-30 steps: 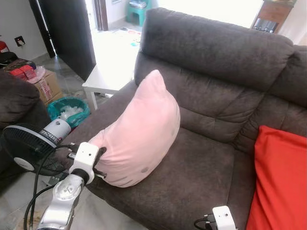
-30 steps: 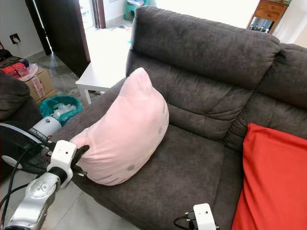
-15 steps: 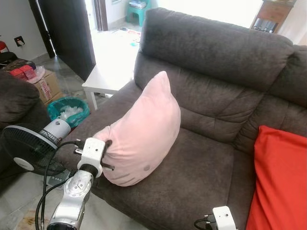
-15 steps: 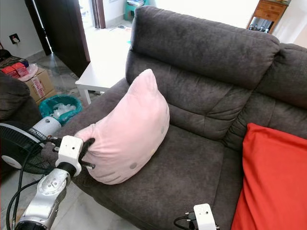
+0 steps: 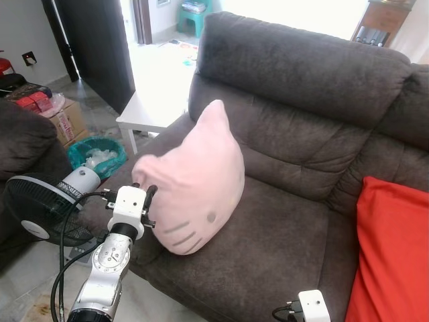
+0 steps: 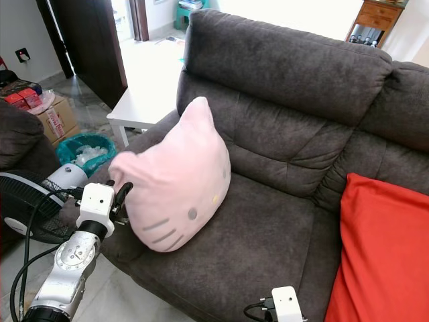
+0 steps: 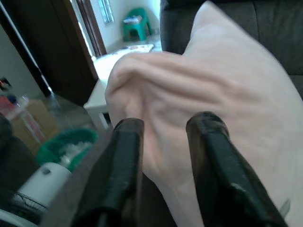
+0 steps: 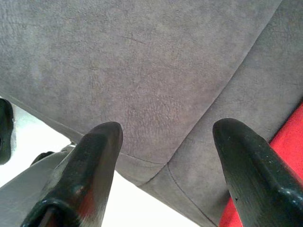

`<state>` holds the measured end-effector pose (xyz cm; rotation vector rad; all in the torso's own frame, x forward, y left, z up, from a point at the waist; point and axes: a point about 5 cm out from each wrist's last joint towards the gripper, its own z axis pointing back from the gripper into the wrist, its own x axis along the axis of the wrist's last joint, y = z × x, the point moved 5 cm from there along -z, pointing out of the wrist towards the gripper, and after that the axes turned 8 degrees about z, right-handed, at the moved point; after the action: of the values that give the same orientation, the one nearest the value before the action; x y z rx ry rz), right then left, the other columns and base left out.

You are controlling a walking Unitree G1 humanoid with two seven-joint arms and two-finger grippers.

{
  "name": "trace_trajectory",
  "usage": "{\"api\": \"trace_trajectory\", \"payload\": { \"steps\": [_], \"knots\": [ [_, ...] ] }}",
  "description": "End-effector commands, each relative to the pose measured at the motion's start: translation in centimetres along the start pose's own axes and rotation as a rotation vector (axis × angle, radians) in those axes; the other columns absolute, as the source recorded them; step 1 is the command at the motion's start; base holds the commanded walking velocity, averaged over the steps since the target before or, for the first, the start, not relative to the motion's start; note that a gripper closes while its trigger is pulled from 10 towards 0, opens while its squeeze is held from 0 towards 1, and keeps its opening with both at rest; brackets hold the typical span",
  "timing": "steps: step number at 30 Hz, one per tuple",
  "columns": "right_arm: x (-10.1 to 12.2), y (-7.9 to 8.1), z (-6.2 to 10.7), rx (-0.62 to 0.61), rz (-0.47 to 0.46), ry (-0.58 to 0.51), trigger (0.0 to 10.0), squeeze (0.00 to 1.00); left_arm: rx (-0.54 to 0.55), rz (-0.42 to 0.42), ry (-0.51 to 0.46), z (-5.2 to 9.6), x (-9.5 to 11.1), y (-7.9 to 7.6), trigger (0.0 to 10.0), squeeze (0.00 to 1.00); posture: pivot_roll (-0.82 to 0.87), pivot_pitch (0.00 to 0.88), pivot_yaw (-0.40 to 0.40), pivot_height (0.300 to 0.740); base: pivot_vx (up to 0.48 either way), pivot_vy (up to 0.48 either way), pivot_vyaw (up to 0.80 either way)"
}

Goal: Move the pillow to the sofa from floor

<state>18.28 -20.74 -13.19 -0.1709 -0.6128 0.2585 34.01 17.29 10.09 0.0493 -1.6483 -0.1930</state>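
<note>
Our left gripper (image 7: 163, 142), fingers apart, sits against the pink pillow's (image 5: 194, 184) corner with the pillow already on the sofa (image 5: 281, 235) seat, so we're at release; next we back out.

You have a dark grey sofa (image 5: 288, 241) across the view. On its left seat the pink pillow (image 5: 194, 181) stands upright, leaning toward the backrest, its cat face turned to you. On the right seat lies a red cushion (image 5: 392, 255). Left of the sofa, on the tiled floor (image 5: 20, 268), stand a fan (image 5: 40, 208), a green basket (image 5: 97, 154), a box (image 5: 64, 121) and a white table (image 5: 151, 107).
</note>
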Motion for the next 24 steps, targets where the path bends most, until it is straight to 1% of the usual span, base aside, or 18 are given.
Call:
{"api": "trace_trajectory", "payload": {
  "steps": [1, 2, 3, 4, 5, 6, 8, 9, 10, 11, 15, 16, 17, 18, 20, 21, 24],
  "knots": [
    [-1.0, 0.0, 0.2, -0.001, -0.018, 0.032, 10.0, 0.0, 0.021, -0.055, -0.076, 0.3, 1.4, 0.0, 10.0, 1.0, 0.13, 0.003, -0.085, 0.74, 0.0, 0.0, 0.0],
    [-1.0, 0.0, 0.2, -0.001, -0.02, 0.032, 10.0, 0.0, 0.05, -0.076, -0.099, 0.5, 1.8, 0.4, 10.0, 1.0, 0.12, 0.001, -0.084, 0.74, 0.0, 0.0, 0.0],
    [-1.0, 0.1, 0.2, -0.001, -0.037, 0.031, 10.0, 0.0, 0.107, -0.111, -0.123, 1.0, 2.3, 1.1, 10.0, 0.04, 0.12, 0.0, -0.082, 0.74, 0.0, 0.0, 0.0],
    [-1.0, 0.1, 0.2, -0.001, -0.037, 0.031, 10.0, 0.0, 0.107, -0.111, -0.123, 1.0, 2.3, 1.1, 10.0, 0.04, 0.12, 0.0, -0.082, 0.74, 0.0, 0.0, 0.0],
    [-1.1, 0.1, 0.2, -0.001, -0.052, 0.031, 10.0, 0.0, 0.122, -0.124, -0.128, 1.2, 2.3, 1.3, 10.0, 0.0, 0.12, 0.0, -0.082, 0.74, 0.0, 0.0, 0.0],
    [-1.2, 0.2, 0.3, -0.003, -0.068, 0.031, 10.0, 0.0, 0.134, -0.137, -0.13, 1.6, 2.2, 1.4, 10.0, 0.0, 0.13, 0.0, -0.08, 0.74, 0.0, 0.0, 0.0],
    [-1.3, 0.3, 0.3, -0.005, -0.129, 0.025, 10.0, 0.0, 0.153, -0.159, -0.119, 2.6, 1.8, 1.5, 10.0, 0.0, 0.13, 0.0, -0.077, 0.74, 0.0, 0.0, 0.0],
    [-1.3, 0.4, 0.3, -0.006, -0.145, 0.022, 10.0, 0.0, 0.165, -0.161, -0.108, 3.0, 1.4, 1.6, 10.0, 0.0, 0.13, 0.0, -0.075, 0.74, 0.0, 0.0, 0.0],
    [-1.2, 0.4, 0.4, -0.013, -0.177, 0.009, 10.0, 0.0, 0.182, -0.147, -0.07, 4.0, 0.4, 1.8, 10.0, 0.0, 0.13, 0.0, -0.071, 0.74, 0.0, 0.0, 0.0],
    [-1.2, 0.5, 0.4, -0.017, -0.205, 0.001, 10.0, 0.0, 0.185, -0.138, -0.047, 4.5, -0.3, 1.7, 10.0, 0.0, 0.13, 0.0, -0.07, 0.74, 0.0, 0.0, 0.0],
    [-1.0, 0.5, 0.4, -0.021, -0.214, -0.012, 10.0, 0.0, 0.193, -0.13, -0.035, 4.9, -0.6, 1.8, 10.0, 0.0, 0.13, 0.0, -0.068, 0.74, 0.0, 0.0, 0.0],
    [-0.9, 0.5, 0.5, -0.025, -0.224, -0.025, 10.0, 0.0, 0.204, -0.12, -0.024, 5.2, -0.9, 1.9, 10.0, 0.0, 0.13, 0.0, -0.066, 0.74, 0.0, 0.0, 0.0],
    [-0.6, 0.3, 0.6, -0.054, -0.248, -0.057, 10.0, 0.0, 0.228, -0.088, 0.006, 5.8, -1.7, 2.0, 10.0, 0.0, 0.13, 0.0, -0.062, 0.74, 0.0, 0.0, 0.0],
    [-0.6, 0.3, 0.6, -0.054, -0.248, -0.057, 10.0, 0.0, 0.228, -0.088, 0.006, 5.8, -1.7, 2.0, 10.0, 0.0, 0.13, 0.0, -0.062, 0.74, 0.0, 0.0, 0.0],
    [-0.4, 0.5, 0.6, -0.047, -0.307, -0.079, 10.0, 0.0, 0.233, -0.065, 0.034, 6.1, -2.5, 1.9, 10.0, 0.0, 0.13, 0.0, -0.057, 0.74, 0.0, 0.0, 0.0],
    [-0.4, 0.5, 0.6, -0.047, -0.307, -0.079, 10.0, 0.0, 0.233, -0.065, 0.034, 6.1, -2.5, 1.9, 10.0, 0.0, 0.13, 0.0, -0.057, 0.74, 0.0, 0.0, 0.0],
    [-0.4, 0.6, 0.7, -0.046, -0.38, -0.088, 10.0, 0.0, 0.242, -0.056, 0.034, 5.9, -2.4, 2.0, 10.0, 0.0, 0.13, 0.0, -0.054, 0.74, 0.0, 0.0, 0.0]
  ]
}}
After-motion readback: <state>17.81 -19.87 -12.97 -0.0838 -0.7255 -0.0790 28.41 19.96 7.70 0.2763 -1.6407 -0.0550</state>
